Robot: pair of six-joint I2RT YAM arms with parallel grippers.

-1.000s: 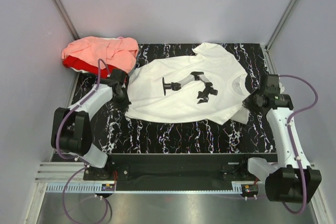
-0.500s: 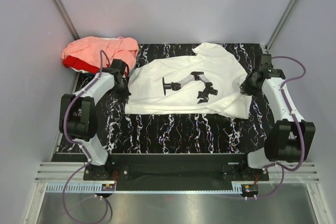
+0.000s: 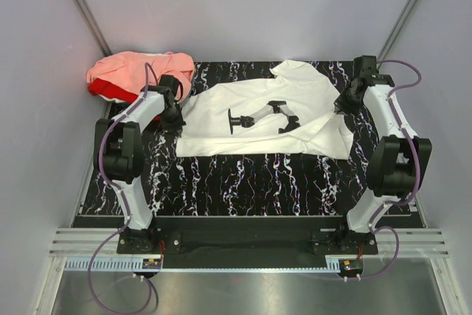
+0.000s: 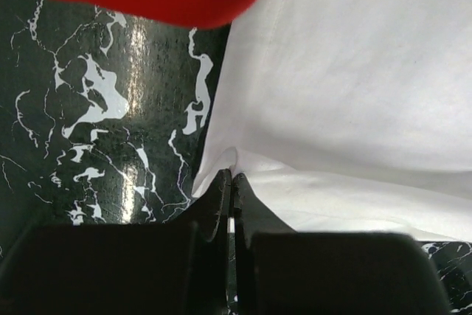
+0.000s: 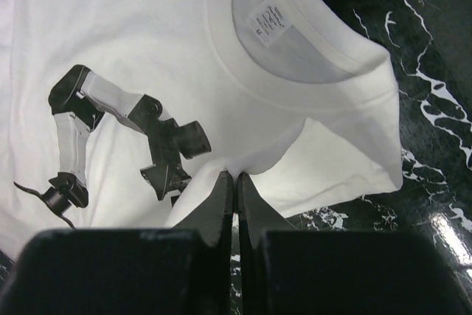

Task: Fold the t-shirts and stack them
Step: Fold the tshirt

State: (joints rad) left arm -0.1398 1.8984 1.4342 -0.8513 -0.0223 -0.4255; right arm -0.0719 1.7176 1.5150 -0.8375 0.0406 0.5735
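Left hand (image 4: 230, 182) and right hand (image 5: 236, 178) both pinched shut on one white cloth t-shirt with black graphic print (image 3: 310, 90), spread on marbled desk (image 3: 243, 182). Far-left: one salmon-pink cloth shirt (image 3: 136, 70) bunched over one red cloth shirt (image 3: 107, 92).

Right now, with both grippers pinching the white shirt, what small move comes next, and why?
Probably open both grippers and let go of the white shirt's pinched edges. The left gripper and right gripper are shut on it, and the lifted flap already covers part of the black print: the fold looks ready to let go.
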